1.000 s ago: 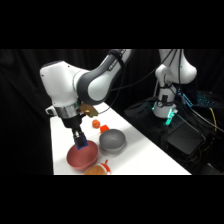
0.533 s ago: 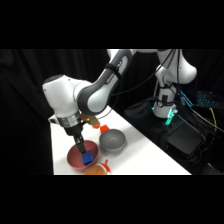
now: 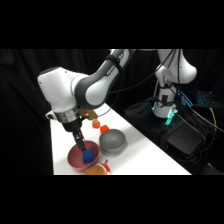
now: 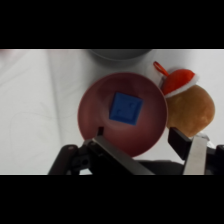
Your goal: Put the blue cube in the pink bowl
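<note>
White bench under a dark backdrop: the tool (image 4: pixel 142 142) hangs released over the pink bowl (image 4: pixel 90 107), fingers spread apart and touching nothing, where half a second ago they were closer together. The blue cube (image 4: pixel 125 108) now lies free on the bowl's floor, so I judge the task essentially done, with only a clear retreat left. Beyond the bowl, the grey bowl (image 3: pixel 113 140) stands just beside it, an orange-brown object (image 4: pixel 191 111) with a red top touches the rim, its identity unclear, and the arm's middle hides part of the bench.
</note>
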Robot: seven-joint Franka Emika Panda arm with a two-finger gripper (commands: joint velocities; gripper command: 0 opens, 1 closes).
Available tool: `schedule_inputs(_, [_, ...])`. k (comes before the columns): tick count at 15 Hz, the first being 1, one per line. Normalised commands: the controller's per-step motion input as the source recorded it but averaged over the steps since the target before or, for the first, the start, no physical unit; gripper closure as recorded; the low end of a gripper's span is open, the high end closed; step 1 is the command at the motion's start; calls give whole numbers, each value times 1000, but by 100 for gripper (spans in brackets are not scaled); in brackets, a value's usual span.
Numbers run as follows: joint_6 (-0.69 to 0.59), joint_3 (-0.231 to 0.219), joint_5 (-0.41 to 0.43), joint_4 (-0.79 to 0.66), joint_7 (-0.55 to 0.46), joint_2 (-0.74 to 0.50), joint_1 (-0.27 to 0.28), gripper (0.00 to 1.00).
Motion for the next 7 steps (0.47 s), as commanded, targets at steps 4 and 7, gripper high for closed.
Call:
schedule_inputs(4, [-423, -25, -12, -17, -29, -392, 52, 0])
schedule_inputs(7, [-384, -40, -36, 39, -42, -340, 31, 0])
